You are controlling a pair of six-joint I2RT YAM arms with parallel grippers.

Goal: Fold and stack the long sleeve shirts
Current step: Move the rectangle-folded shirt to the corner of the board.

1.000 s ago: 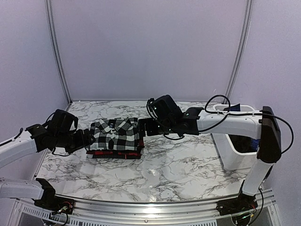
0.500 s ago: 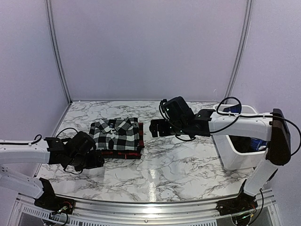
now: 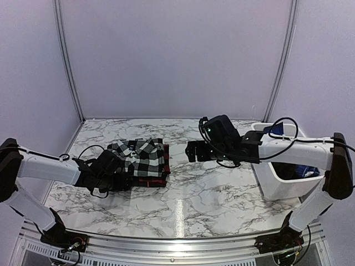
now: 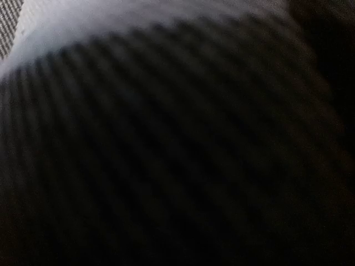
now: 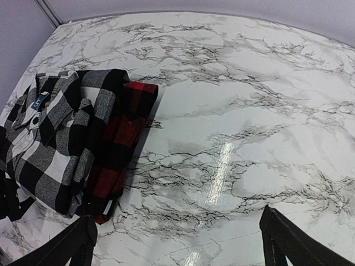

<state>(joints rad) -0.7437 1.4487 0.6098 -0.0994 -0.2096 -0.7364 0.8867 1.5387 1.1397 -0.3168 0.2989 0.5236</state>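
Observation:
The black-and-white check shirt lies folded on top of the folded red-and-black check shirt, left of the table's middle. In the right wrist view the black-and-white shirt covers most of the red one, which sticks out along one side. My left gripper is low against the stack's near-left edge. Its wrist view is filled with dark, blurred fabric, so its jaws are hidden. My right gripper is open and empty, to the right of the stack and apart from it, with bare marble between its fingertips.
A white bin stands at the table's right edge, behind my right arm. The marble tabletop stretches in front of and to the right of the stack. Purple walls close in the back and both sides.
My left arm has swung in from the left and dropped low against the stack's near-left edge. My right gripper has drawn back to the right, away from the stack.

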